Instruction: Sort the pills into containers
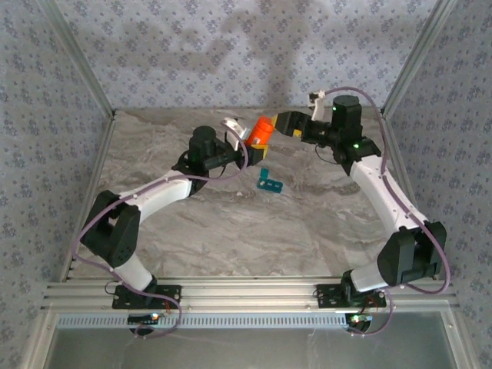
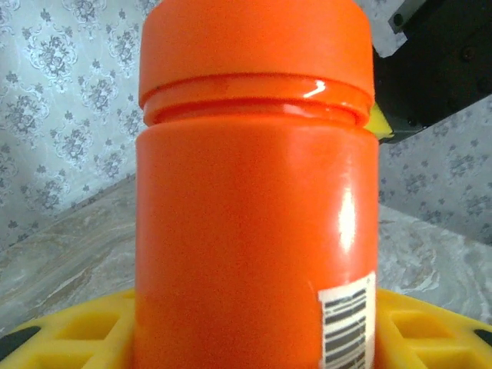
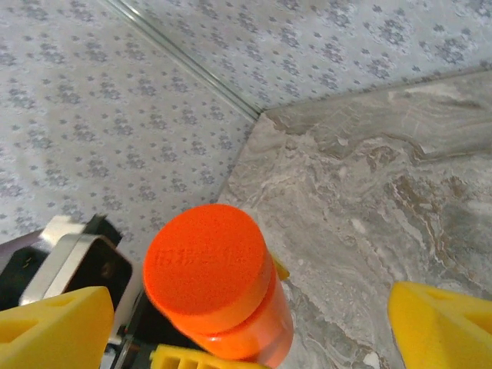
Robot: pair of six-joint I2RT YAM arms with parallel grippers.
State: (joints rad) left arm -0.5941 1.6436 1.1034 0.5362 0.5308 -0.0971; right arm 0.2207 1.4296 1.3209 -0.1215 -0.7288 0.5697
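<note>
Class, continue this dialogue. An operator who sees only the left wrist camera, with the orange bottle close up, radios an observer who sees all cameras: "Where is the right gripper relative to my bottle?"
Observer: The right gripper is open, its fingers either side of the cap on the orange bottle, not touching it.
Operator: And where do the pills go?
Observer: The teal pill organiser lies on the table, nearer the arm bases than the bottle.
Operator: Where over the table is the bottle?
Observer: Toward its far edge, about midway across.
</note>
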